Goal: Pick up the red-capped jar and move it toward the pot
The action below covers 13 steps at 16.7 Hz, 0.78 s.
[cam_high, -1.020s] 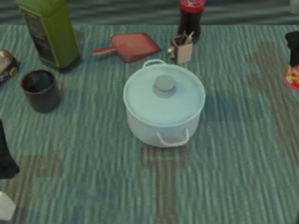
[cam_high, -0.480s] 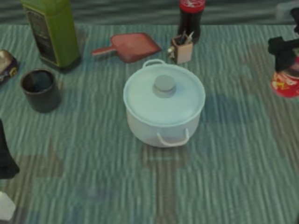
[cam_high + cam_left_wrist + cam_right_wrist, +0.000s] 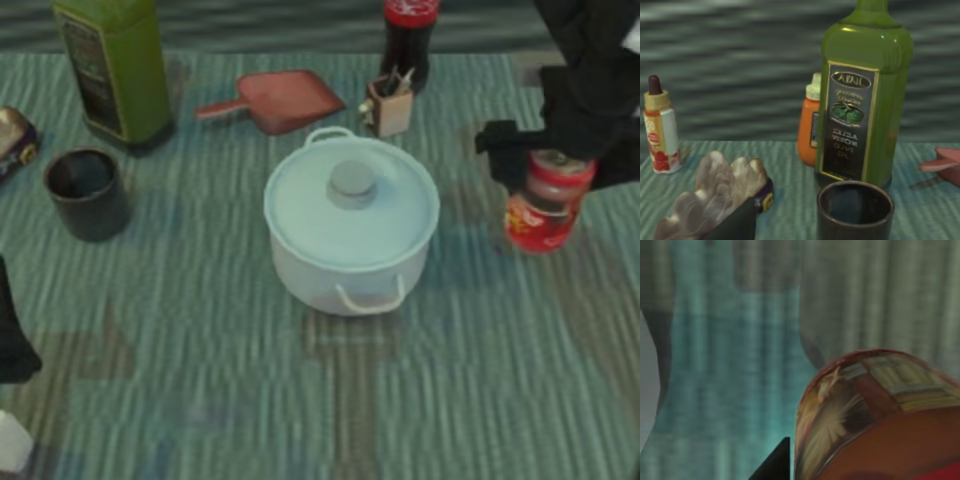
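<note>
Jaws of the right gripper (image 3: 540, 150) pinch the red-capped jar (image 3: 543, 203) around its upper part, and the jar hangs just to the right of the pot (image 3: 351, 224), a clear gap between them. Half a second ago the jar sat much farther right of the pot, near the bench's edge, and a second ago it was barely in the top view at all; so the arm has carried it steadily inward. I judge the move toward the pot mostly done, with only a short approach and a set-down remaining. The right wrist view shows the jar's rounded label side at its lower right over the striped bench (image 3: 200, 380), which fits a firm hold.

Between jar and pot nothing stands. Behind the pot are a small brown holder (image 3: 389, 105) with utensils, a cola bottle (image 3: 409, 35) and a red scoop (image 3: 280, 100); the jar's path runs in front of these, though the cola bottle stands close enough to the arm's sleeve to deserve care. Far left of the pot stand a green oil bottle (image 3: 862, 95) and a black cup (image 3: 855, 210), with an orange bottle (image 3: 809, 125) and a small dropper bottle (image 3: 660, 130) beyond. The left arm (image 3: 15, 340) is parked left of the pot at the bench's edge; whether its jaws are spread or pressed together I cannot tell.
</note>
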Available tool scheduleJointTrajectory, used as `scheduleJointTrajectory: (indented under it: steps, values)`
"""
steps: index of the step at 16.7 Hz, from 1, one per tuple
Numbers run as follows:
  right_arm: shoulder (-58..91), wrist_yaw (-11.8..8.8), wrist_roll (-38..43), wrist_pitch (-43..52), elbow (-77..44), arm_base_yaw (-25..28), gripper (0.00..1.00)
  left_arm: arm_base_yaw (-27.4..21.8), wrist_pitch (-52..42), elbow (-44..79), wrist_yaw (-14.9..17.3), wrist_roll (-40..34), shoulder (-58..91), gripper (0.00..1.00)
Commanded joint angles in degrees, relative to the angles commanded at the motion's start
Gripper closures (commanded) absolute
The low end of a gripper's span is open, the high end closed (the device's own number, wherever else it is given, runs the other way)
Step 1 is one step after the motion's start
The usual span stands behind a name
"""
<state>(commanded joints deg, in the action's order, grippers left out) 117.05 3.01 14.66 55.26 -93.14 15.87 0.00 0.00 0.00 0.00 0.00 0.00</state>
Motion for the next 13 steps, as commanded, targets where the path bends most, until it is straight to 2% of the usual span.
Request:
scheduleJointTrajectory:
  steps: [3,7,13]
  values:
    - [-0.48,0.78,2.92,-1.39,1.72,1.68,1.0,0.0,0.0,0.0,0.0,0.0,0.0,0.0]
    - [-0.13,0.62,2.98,-1.47,1.72,1.37,1.0,0.0,0.0,0.0,0.0,0.0,0.0,0.0]
    - [3.16,0.76,2.81,-9.8,6.39,1.5,1.0,0.0,0.0,0.0,0.0,0.0,0.0,0.0]
